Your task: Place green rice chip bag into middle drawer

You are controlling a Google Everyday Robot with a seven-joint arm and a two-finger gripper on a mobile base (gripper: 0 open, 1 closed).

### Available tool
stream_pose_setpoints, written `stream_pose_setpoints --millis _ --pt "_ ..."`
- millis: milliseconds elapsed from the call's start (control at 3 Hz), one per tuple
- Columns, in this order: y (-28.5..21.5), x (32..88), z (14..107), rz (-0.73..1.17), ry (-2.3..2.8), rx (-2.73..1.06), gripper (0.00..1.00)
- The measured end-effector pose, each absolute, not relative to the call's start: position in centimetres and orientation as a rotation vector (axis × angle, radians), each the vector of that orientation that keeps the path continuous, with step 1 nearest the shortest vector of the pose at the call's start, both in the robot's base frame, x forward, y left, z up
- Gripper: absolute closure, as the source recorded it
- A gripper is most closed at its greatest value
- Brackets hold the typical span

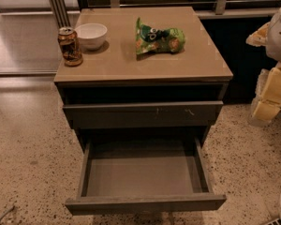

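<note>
- Green chip bag (159,40) lies on the bench (145,67), right of bowl (91,34) and can (70,46).
- Drawer (145,175) below stands pulled out.
- Gripper (270,90) at right edge — jaws wide open.

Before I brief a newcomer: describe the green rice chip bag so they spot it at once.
On the cabinet's tan top, right of centre, lies the green rice chip bag; the gripper hangs beyond the cabinet's right side, away from it. Unlike the white bowl and drink can at the left, it is crinkled and bright green.
</note>
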State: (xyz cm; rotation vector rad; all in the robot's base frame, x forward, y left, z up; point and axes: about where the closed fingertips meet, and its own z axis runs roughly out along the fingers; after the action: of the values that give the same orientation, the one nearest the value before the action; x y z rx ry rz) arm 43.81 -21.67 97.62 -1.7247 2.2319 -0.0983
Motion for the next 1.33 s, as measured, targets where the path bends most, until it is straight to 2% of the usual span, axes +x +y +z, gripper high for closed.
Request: stream_pose_setpoints --millis 667,1000,1333 --pt "-21.7 44.6 98.2 -0.14 2.201 -1.729 0.0" --pt "-21.9 49.0 98.5 -0.213 2.12 -1.724 0.0" --pt "-21.1 55.8 98.0 -0.245 2.026 -1.681 0.0"
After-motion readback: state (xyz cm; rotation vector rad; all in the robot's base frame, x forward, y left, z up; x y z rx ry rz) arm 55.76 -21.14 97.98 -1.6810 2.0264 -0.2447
